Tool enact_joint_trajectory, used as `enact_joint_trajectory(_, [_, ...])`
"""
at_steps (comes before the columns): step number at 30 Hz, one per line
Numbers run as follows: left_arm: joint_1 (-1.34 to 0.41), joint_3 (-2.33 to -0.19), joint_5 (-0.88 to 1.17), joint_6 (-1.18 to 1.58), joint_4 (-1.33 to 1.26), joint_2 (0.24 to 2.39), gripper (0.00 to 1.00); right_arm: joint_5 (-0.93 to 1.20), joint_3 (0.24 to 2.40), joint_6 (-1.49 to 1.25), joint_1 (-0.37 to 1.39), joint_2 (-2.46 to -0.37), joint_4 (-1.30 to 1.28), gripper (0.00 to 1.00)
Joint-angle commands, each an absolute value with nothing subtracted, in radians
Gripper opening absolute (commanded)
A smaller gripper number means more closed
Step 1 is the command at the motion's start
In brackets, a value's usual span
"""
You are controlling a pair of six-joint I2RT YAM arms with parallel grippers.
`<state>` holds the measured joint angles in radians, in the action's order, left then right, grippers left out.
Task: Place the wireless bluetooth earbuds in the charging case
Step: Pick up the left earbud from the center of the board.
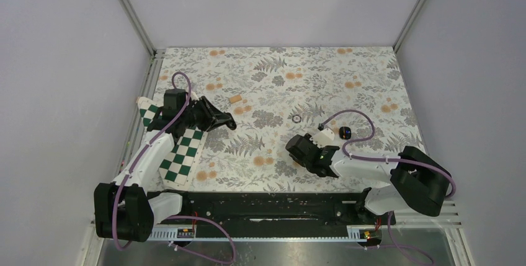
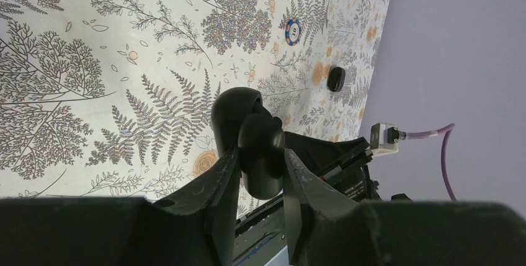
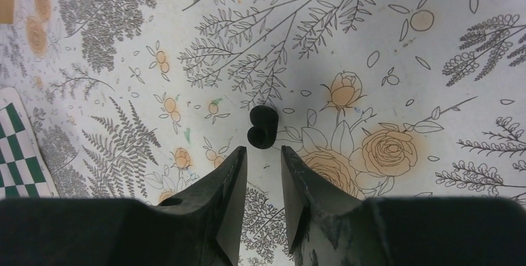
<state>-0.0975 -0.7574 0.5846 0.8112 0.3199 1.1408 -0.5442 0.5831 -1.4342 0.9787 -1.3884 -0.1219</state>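
Note:
My left gripper is shut on a small black earbud and holds it above the floral table; in the top view that gripper is at the left. One tiny black earbud lies on the table just ahead of my right gripper. Those fingers stand a little apart with nothing between them. In the top view the right gripper points left and covers that bud. The black charging case lies right of it, and the left wrist view also shows this case.
A thin dark ring with a pale centre lies mid-table, and a small tan piece lies behind the left gripper. A green-and-white checkered board lies under the left arm. A black rail runs along the near edge.

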Motion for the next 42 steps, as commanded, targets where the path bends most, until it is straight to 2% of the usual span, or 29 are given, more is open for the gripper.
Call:
enact_joint_trajectory(1, [-0.099,-0.782,0.603,0.799,0.277,1.127,0.0,-0.624,0.584,-1.383,0.971,-1.343,-0.158,0.35])
enact_joint_trajectory(8, [-0.099,-0.779,0.603,0.8,0.275,1.125,0.0,-0.6,0.592,-1.395,0.971,-1.402,-0.148,0.38])
enact_joint_trajectory(23, [-0.097,-0.783,0.607,0.796,0.277,1.13,0.0,-0.575,0.613,-1.387,0.942,-1.492,-0.09,0.34])
enact_joint_trajectory(35, [-0.096,-0.79,0.611,0.795,0.278,1.136,0.0,-0.56,0.735,-1.23,0.939,-1.543,-0.143,0.33])
enact_joint_trajectory(39, [-0.097,-0.789,0.611,0.795,0.278,1.136,0.0,-0.573,0.734,-1.226,0.939,-1.532,-0.145,0.24])
enact_joint_trajectory(42, [-0.095,-0.788,0.612,0.796,0.277,1.138,0.0,-0.574,0.729,-1.23,0.939,-1.528,-0.149,0.21])
